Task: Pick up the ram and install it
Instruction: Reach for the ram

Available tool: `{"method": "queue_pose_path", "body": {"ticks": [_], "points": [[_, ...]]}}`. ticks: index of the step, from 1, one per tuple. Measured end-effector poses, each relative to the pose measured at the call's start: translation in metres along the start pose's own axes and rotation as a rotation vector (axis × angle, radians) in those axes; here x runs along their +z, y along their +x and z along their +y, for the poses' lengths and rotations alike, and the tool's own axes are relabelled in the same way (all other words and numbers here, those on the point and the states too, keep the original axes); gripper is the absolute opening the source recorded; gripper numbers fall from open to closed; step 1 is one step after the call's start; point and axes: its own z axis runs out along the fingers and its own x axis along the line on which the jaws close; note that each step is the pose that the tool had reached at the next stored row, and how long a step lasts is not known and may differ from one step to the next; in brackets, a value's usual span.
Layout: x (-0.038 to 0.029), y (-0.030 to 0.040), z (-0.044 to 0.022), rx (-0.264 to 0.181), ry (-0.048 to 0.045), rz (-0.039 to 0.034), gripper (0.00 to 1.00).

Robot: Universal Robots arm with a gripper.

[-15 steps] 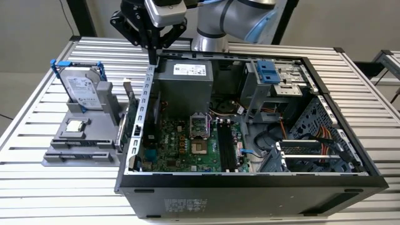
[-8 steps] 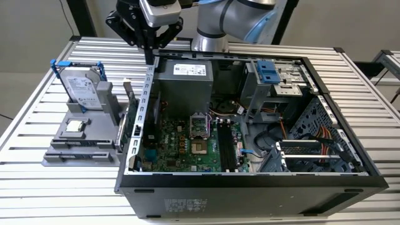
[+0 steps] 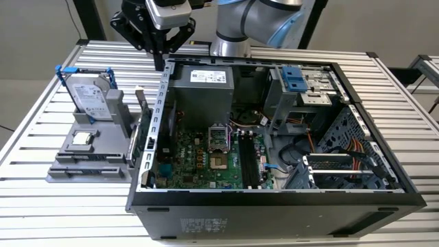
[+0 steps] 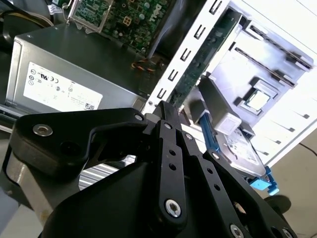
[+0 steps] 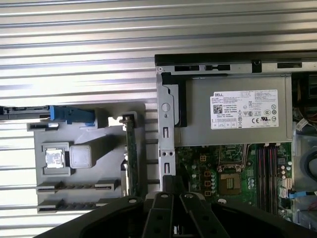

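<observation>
Above the computer case (image 3: 288,218) rim, beside the power supply (image 3: 202,100), the gripper (image 3: 163,51) hangs, jaws pressed together; arm (image 3: 257,20) cut off. Ram too small to identify.

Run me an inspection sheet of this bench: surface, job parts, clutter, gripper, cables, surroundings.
Surface: slatted metal table, bearing an open computer case and a grey parts holder.
Job's things: ram, cannot tell where it sits; motherboard with long black slots in the case.
Clutter: hard drive upright and processor chip flat in the holder; green card on edge by the case wall.
Gripper: gripper above the case wall by the power supply, fingers shut, holding nothing.
Cables: coloured wires inside the case.
Surroundings: another slatted table at the exterior view's right.
</observation>
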Motion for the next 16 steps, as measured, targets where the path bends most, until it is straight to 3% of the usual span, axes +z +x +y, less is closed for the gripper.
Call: {"method": "queue_pose_path", "body": {"ticks": [16], "points": [[0.0003,0.0119,-0.0008,0.000,0.0002,0.0027,0.00]]}}
